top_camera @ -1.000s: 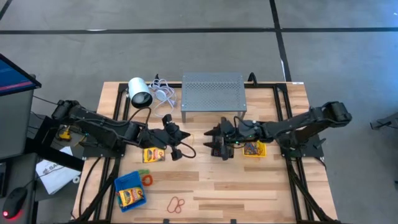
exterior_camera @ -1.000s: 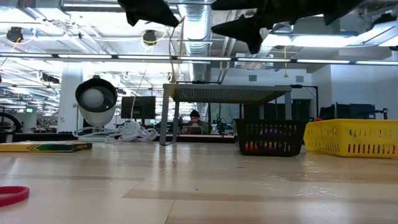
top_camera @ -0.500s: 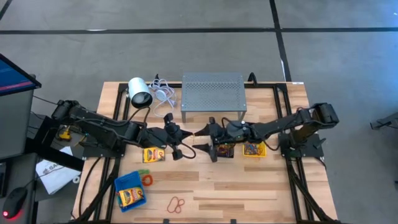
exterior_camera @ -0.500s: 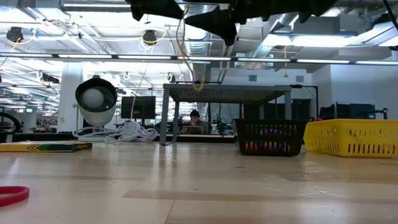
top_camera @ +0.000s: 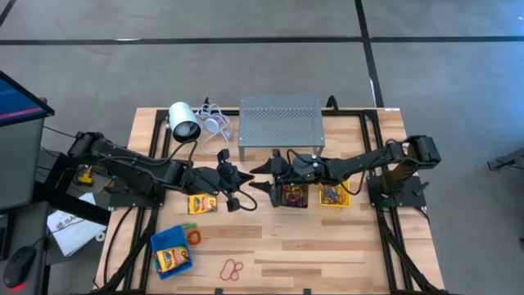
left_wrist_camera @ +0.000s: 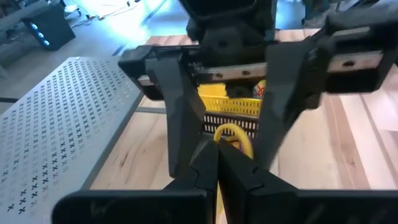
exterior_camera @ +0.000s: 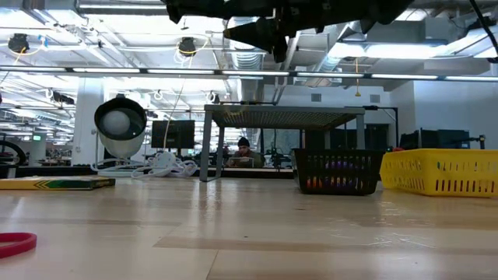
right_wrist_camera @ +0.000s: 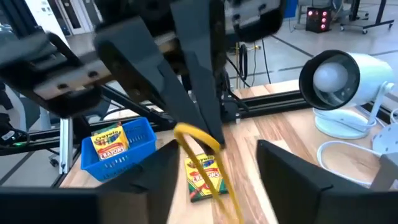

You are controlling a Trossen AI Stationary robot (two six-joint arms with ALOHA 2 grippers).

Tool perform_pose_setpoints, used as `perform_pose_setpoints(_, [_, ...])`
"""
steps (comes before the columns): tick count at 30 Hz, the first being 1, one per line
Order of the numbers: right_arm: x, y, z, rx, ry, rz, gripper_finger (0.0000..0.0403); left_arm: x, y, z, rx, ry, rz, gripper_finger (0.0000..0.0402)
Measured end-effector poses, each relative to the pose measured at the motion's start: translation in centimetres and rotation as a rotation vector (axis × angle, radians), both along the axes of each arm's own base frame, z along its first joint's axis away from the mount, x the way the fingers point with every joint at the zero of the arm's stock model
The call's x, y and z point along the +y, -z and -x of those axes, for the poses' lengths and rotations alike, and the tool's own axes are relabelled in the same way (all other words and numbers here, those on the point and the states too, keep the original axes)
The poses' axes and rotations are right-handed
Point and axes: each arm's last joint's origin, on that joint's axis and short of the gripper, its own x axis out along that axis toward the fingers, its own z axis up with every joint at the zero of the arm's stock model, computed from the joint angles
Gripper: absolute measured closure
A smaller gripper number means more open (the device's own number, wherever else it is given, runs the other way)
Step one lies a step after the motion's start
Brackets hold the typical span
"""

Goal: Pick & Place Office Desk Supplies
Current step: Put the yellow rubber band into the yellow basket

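Left gripper (top_camera: 243, 182) fingers clenched on a yellow rubber band (left_wrist_camera: 231, 133), just left of black bin (top_camera: 294, 195). Right gripper (top_camera: 264, 174) fingers closing around the band.

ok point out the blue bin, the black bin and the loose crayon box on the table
blue bin (top_camera: 155, 243), high view, on its upper rim
black bin (exterior_camera: 339, 172), low view, on its front wall
crayon box (top_camera: 202, 204), high view, on its top face

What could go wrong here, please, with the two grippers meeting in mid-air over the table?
1. The left gripper, shut on the yellow rubber band, faces the open right gripper; a mistimed release could drop the loop.
2. The fingers sit very close and could collide.
3. The thin loop may slip through the right gripper's wide gap.
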Motion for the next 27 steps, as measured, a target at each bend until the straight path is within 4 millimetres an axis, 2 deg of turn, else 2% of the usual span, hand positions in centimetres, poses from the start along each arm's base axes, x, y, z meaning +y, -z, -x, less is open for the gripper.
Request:
perform_pose_setpoints(3, [0.0, 0.1, 0.0, 0.006, 0.0, 0.001, 0.0255, 0.0, -0.3, -0.1, -0.011, 0.0, 0.003, 0.0401])
perform_pose_setpoints(7, [-0.1, 0.2, 0.0, 0.021, 0.0, 0.012, 0.0367, -0.1, -0.7, -0.1, -0.019, 0.006, -0.003, 0.0401])
perform_pose_setpoints(8, [-0.1, 0.2, 0.0, 0.021, -0.004, 0.033, 0.0384, -0.1, -0.7, -0.1, -0.018, 0.013, -0.008, 0.0401])
perform_pose_setpoints(19, [0.1, 0.1, 0.0, 0.011, -0.01, 0.041, 0.0401, -0.1, -1.0, -0.2, -0.046, 0.016, -0.006, 0.0395])
perform_pose_setpoints(23, [0.1, 0.1, 0.1, 0.014, -0.012, 0.042, 0.0401, -0.1, -1.0, -0.2, -0.047, 0.018, -0.012, 0.0361])
perform_pose_setpoints(27, [0.0, -0.5, 0.5, 0.018, -0.012, 0.042, 0.0402, 0.2, -1.1, -0.4, -0.059, 0.005, -0.01, 0.0305])
